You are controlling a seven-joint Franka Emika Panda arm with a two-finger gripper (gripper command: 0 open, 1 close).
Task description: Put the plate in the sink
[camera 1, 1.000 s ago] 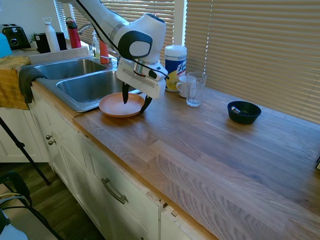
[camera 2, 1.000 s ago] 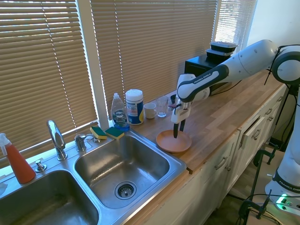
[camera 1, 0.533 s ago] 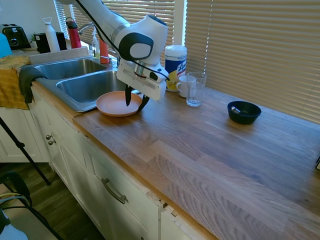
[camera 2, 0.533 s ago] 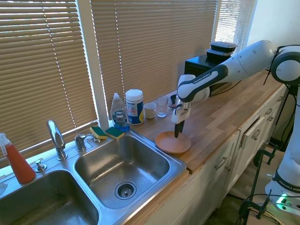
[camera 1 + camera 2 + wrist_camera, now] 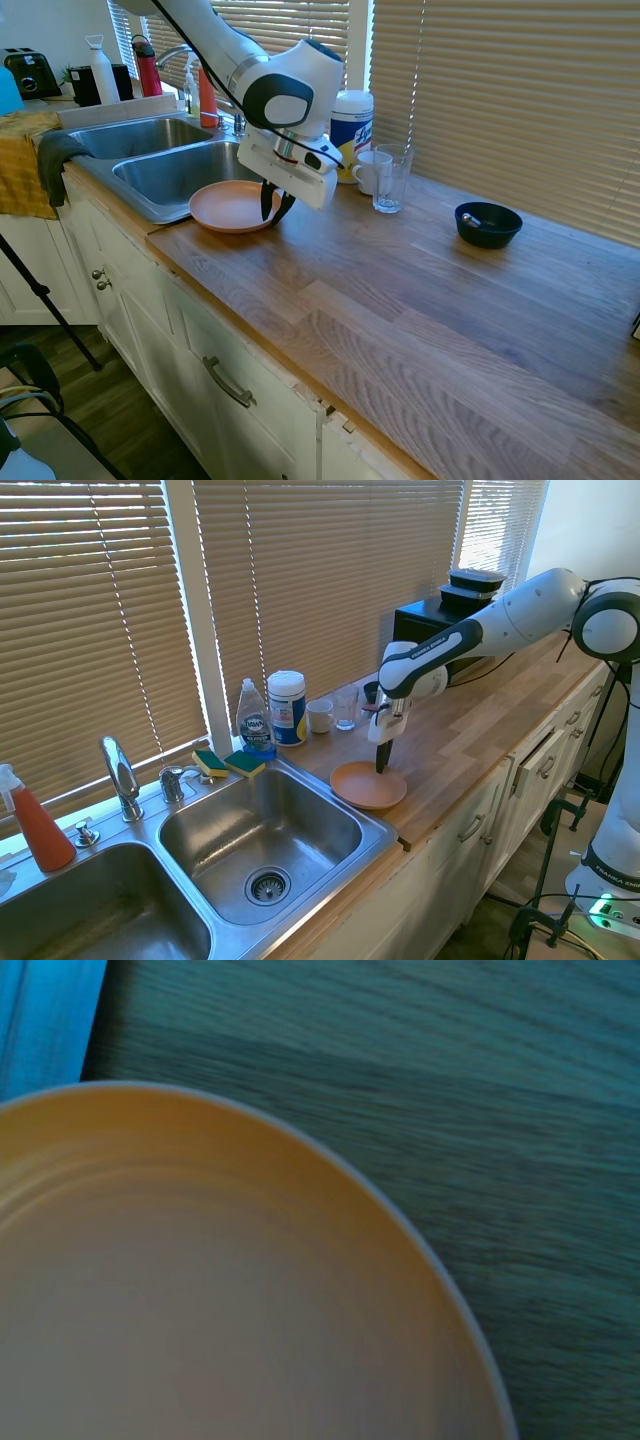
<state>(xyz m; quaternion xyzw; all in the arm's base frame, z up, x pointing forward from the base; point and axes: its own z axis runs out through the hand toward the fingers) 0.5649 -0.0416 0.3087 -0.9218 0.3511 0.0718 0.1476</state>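
The salmon-orange plate (image 5: 225, 205) (image 5: 362, 785) lies flat on the wooden counter, its left edge against the rim of the steel sink (image 5: 150, 175) (image 5: 300, 825). My gripper (image 5: 272, 212) (image 5: 381, 768) slants down at the plate's rim on the side away from the sink. Its dark fingers are drawn close together on that rim, one inside and one outside. The wrist view is filled with the plate (image 5: 200, 1290), with wood grain beyond its edge. Both sink basins look empty.
Behind the plate stand a wipes canister (image 5: 350, 120), a white mug (image 5: 372, 172) and a clear glass (image 5: 390, 178). A dark bowl (image 5: 488, 224) sits further right. Dish soap (image 5: 256, 720), sponges (image 5: 228, 763) and the faucet (image 5: 122, 777) line the sink's back.
The fingers have gone from wide apart to nearly together on the plate's rim. The plate has slid a little toward the sink.
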